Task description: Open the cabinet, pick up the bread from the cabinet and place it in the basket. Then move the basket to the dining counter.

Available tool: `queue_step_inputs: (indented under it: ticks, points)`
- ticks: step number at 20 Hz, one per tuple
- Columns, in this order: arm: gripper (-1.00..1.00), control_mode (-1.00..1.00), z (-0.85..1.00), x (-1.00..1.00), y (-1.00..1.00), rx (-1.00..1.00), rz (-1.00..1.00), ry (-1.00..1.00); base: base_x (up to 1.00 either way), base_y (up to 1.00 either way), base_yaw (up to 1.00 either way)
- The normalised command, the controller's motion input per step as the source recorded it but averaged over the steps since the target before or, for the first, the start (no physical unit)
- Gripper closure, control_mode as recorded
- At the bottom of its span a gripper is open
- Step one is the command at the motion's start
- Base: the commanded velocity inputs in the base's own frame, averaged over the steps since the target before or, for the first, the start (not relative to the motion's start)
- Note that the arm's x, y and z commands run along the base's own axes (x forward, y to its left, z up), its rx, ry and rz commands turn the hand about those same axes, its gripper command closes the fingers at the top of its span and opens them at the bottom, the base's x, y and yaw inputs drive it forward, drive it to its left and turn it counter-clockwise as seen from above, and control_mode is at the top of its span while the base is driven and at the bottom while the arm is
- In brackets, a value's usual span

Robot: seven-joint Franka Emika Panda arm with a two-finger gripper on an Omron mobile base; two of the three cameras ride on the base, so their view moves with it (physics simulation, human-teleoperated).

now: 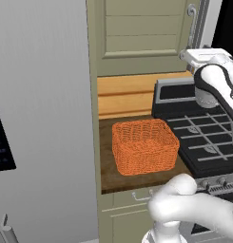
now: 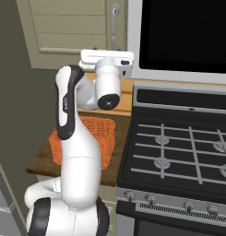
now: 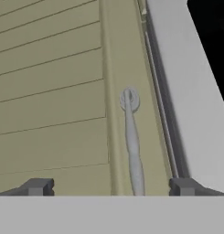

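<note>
**Open gripper lined up on the cabinet handle, door shut**

At the left of the left base view stands a grey fridge (image 1: 42, 118). Next to it, at about 6 o'clock from the cabinet (image 1: 137, 33) door, the basket (image 1: 144, 146) sits on a dark wood counter (image 1: 108, 166), with nothing visible inside it. The cabinet door is closed, so the bread cannot be seen. Further right is the stove (image 1: 203, 137), and above it the arm reaches up toward the door's right edge.

In the hand view the gripper (image 3: 111, 187) is spread to its full width and holds nothing; its two fingertips (image 3: 38, 186) sit at roughly 7 and 5 o'clock in that view. The handle (image 3: 131, 141) lies between them, slightly right of centre, and runs from its round mount near the middle of the picture down toward 6 o'clock. Its long axis therefore crosses the line between the fingertips, which suits a grasp. It looks apart from the tips, straight ahead of the hand.

In the right base view the handle (image 2: 115, 27) hangs vertical just above the hand, at about 12 o'clock from it.

My reading: the step in hand is the approach to the handle, with the whole task still ahead. The coming move calls for a short advance forward before closing.
</note>
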Motion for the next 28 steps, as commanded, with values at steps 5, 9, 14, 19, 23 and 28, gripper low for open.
queue_step_inputs:
  ticks: [5, 9, 14, 19, 23, 28]
  points:
    - [-1.00, -1.00, 0.00, 0.66, -0.01, 0.00, 0.03, 0.00, 0.00, 0.00, 0.00]
    - [-1.00, -1.00, 0.00, 0.68, -0.04, 0.00, 0.03, 0.00, 0.00, 0.00, 0.00]
    - [-1.00, -1.00, 0.05, 0.53, -0.16, 0.00, 0.02, 0.00, 0.00, 0.00, 0.00]
    - [-1.00, -1.00, 0.11, 0.40, -0.29, 0.00, 0.05, 0.01, 0.00, 0.00, 0.00]
    - [-1.00, -1.00, 0.02, 0.20, -0.07, 0.00, 0.02, 0.06, 0.00, 0.00, 0.00]
    - [-1.00, -1.00, 0.00, 0.00, 0.00, 0.00, 0.00, 0.00, 0.00, 0.00, 0.00]
